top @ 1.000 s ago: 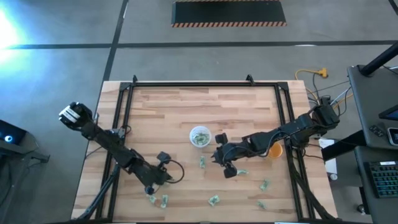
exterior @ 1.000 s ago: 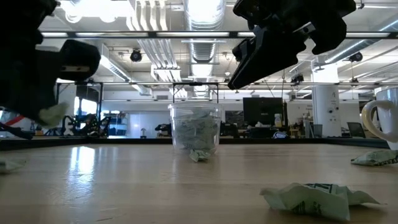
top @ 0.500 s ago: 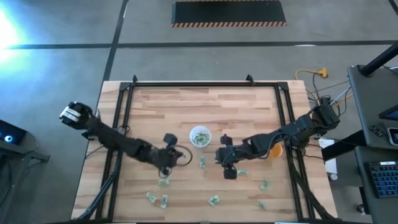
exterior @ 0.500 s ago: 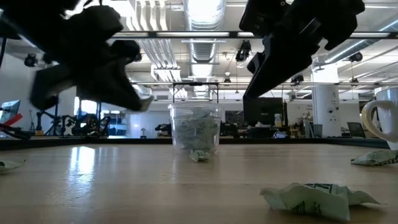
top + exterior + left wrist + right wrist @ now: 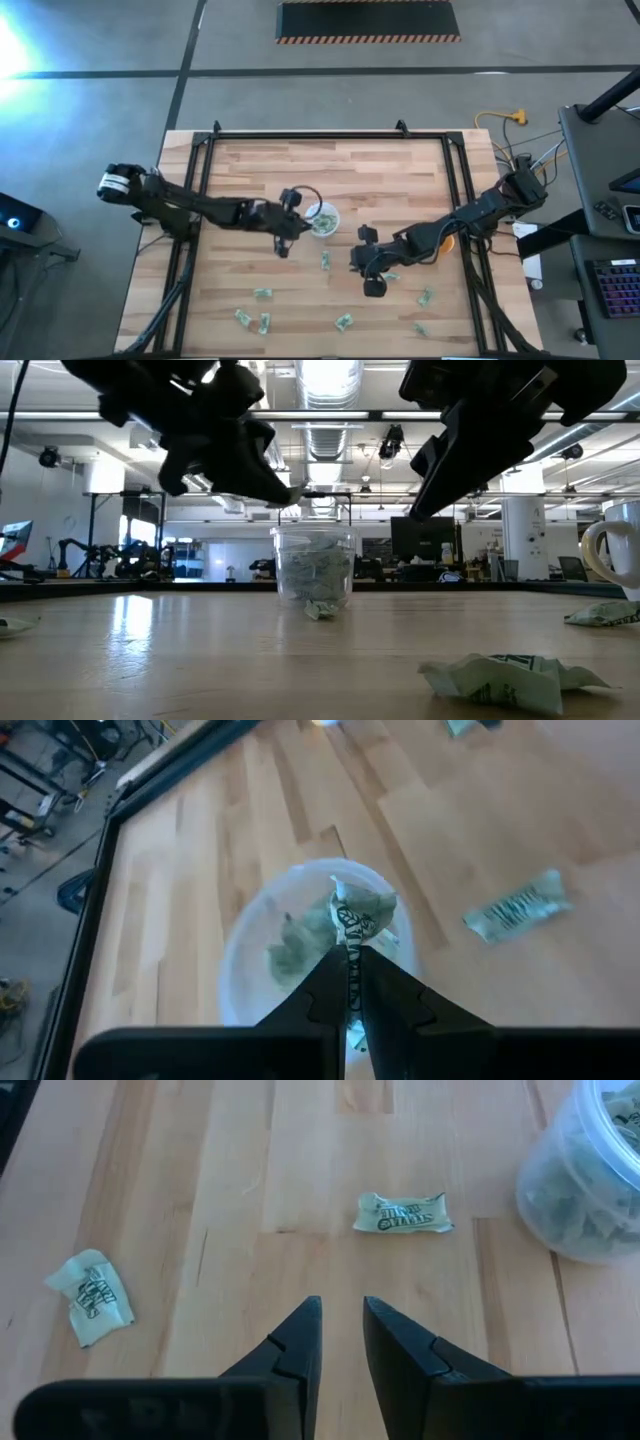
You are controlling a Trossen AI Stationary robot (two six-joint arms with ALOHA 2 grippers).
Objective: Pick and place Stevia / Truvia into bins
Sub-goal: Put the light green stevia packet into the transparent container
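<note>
The translucent white cup (image 5: 322, 220) stands mid-table, partly filled with green and white packets. My left gripper (image 5: 350, 952) hovers over the cup (image 5: 245, 980), shut on one packet (image 5: 352, 923). My right gripper (image 5: 340, 1312) is open and empty, low over the wood on the near right side of the cup (image 5: 590, 1180). A flat packet (image 5: 402, 1213) lies ahead of its fingers and another (image 5: 90, 1293) off to one side. In the low view a packet (image 5: 320, 609) leans against the foot of the cup (image 5: 313, 565). My left gripper pinches a packet between its two fingertips. It has the packet's lower end (image 5: 351, 945), and the crumpled rest sticks out beyond the tips. The packet is lifted clear, over the cup's open mouth. The fingers come from the table's left side, slanting down.
Loose packets lie toward the near edge (image 5: 262, 293) (image 5: 343, 321) (image 5: 425, 297), and one lies between cup and right gripper (image 5: 325, 260). An orange cup (image 5: 444, 241) sits half under the right arm. A crumpled packet (image 5: 505, 674) lies near the low camera, and a white mug (image 5: 618, 555) stands at the right.
My left gripper has risen from the packets at the near left and swung toward the table's middle, ending over the cup with a packet in its fingers. My right gripper has drifted a little toward the near edge.
</note>
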